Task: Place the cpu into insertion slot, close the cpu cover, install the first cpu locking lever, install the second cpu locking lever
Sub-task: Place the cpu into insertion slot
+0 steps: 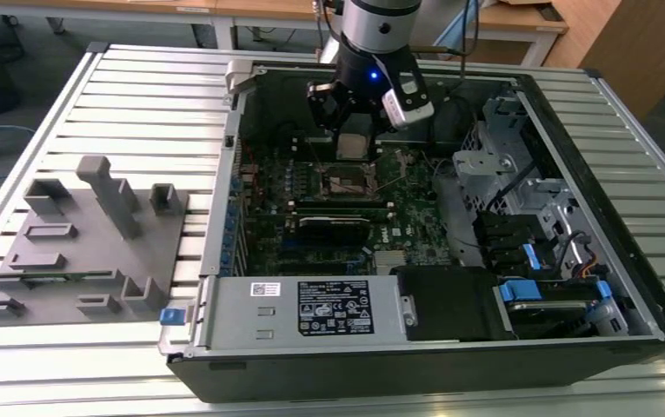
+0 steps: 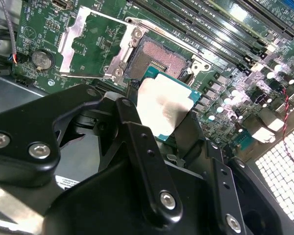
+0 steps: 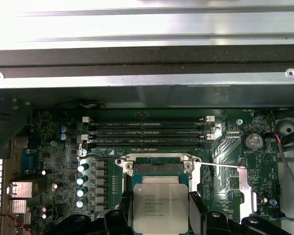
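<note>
The end effector (image 2: 162, 128) is clamped on the cpu (image 2: 161, 105), its black fingers (image 2: 137, 147) pressing two opposite edges of the chip. In both wrist views the pale metallic top faces up. The cpu hangs over the near edge of the open insertion slot (image 2: 159, 56) and is not seated; the slot's grid of contacts is still exposed. In the exterior view the held chip (image 1: 353, 146) appears at about twelve o'clock from the slot (image 1: 349, 181), inside the open computer case (image 1: 425, 365). The cpu cover (image 2: 70, 39) is swung open and lies back flat over the green board just beside the slot. The case rests on a slatted metal counter (image 1: 135, 87), with a grey fixture block (image 1: 77, 243) at nine o'clock from it.
</note>
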